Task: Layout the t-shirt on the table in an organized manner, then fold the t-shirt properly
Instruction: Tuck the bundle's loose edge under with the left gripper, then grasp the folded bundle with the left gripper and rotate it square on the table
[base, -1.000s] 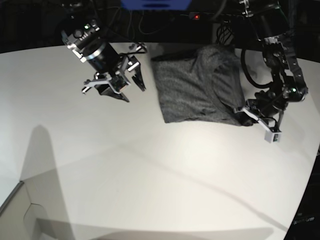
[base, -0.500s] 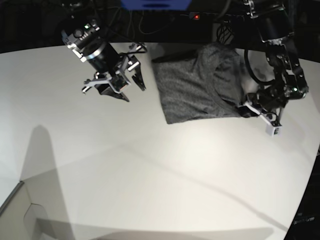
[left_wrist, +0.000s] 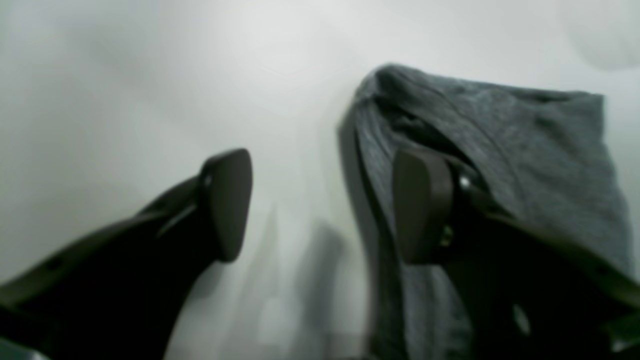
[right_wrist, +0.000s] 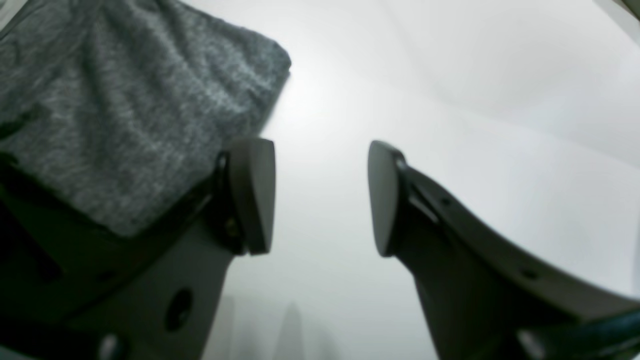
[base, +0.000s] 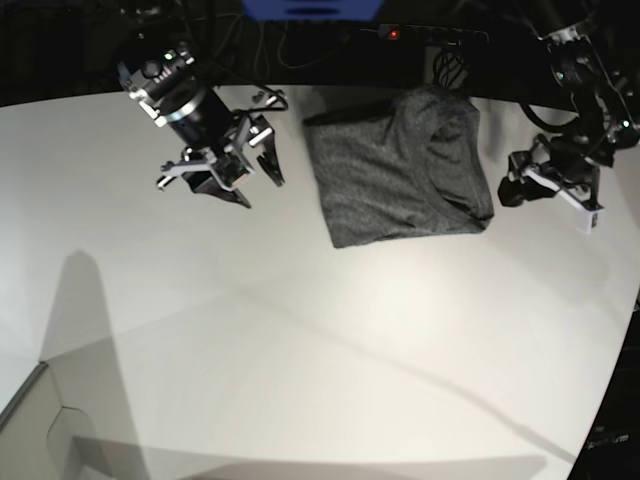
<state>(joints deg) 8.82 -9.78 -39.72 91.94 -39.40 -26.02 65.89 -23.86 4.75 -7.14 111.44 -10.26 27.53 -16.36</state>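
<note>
Base view: white bench (base: 300, 360), wide and bare from centre down to six o'clock, curved edge running off at four o'clock. T-shirt (base: 400, 170) lying at about one o'clock, already folded into a rough rectangle, one thicker fold bunched along its three o'clock side. Judged late in the fold: released, perhaps awaiting a last tidy or another fold. Left pincer (base: 550, 190) at three o'clock, just beside the cloth, jaws apart, holding nothing. Right pincer (base: 225, 170) at ten o'clock, jaws spread, empty, clear of the fabric. Next move likely needs a low approach to the bunched edge. Little room toward twelve o'clock: bench edge and cables close behind.
</note>
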